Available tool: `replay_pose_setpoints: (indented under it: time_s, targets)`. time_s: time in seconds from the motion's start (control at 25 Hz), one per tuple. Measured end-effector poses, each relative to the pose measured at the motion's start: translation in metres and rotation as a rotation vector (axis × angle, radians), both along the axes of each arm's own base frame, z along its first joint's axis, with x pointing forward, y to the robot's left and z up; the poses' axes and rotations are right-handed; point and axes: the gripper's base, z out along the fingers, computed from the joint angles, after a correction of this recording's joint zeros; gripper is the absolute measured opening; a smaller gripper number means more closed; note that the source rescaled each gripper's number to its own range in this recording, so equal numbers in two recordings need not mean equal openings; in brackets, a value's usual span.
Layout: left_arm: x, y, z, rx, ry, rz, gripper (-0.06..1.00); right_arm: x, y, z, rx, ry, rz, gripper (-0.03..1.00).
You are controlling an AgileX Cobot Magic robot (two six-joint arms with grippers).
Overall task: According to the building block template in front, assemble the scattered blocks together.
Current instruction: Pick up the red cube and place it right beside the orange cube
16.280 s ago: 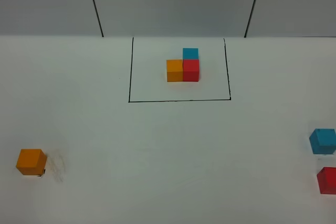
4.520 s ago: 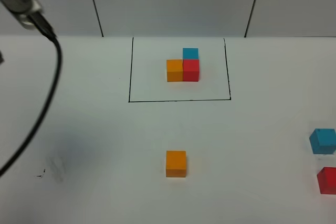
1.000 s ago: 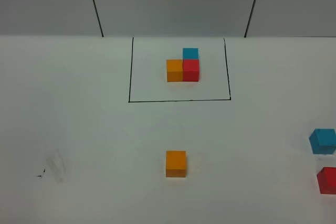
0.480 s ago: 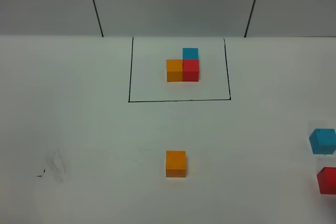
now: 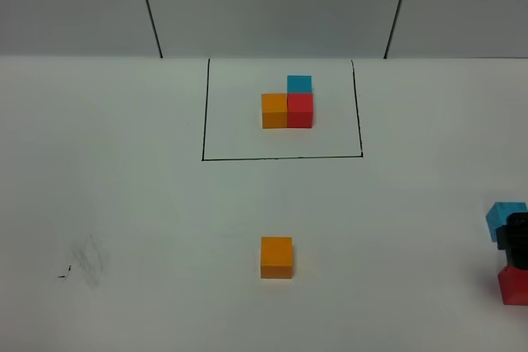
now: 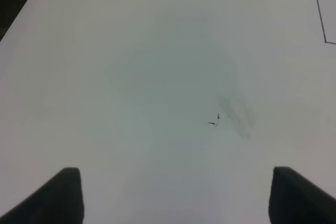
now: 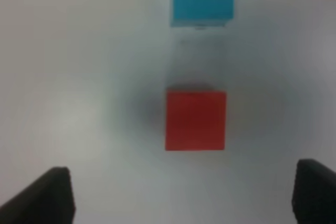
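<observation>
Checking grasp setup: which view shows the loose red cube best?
Right wrist: the red cube shows whole and centred, ahead of the open right tool. Exterior high crops it at the frame edge; left wrist shows none of it.

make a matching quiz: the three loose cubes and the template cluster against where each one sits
1 loose orange cube
2 loose red cube
3 loose blue cube
4 template cluster

a inside the black rectangle
b far right, nearest the front
c centre, in front of the rectangle
d far right, just behind the red one

Pairs: 1-c, 2-b, 3-d, 4-a
</observation>
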Motion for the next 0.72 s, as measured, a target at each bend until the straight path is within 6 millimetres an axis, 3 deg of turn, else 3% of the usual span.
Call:
replay_pose_setpoints:
  time_s: [0.72]
  targets:
    - [0.0, 0.0, 0.0, 0.0, -0.001, 0.0, 0.57, 0.031, -0.01, -0.065, 0.005, 0.139, -0.014, 0.79]
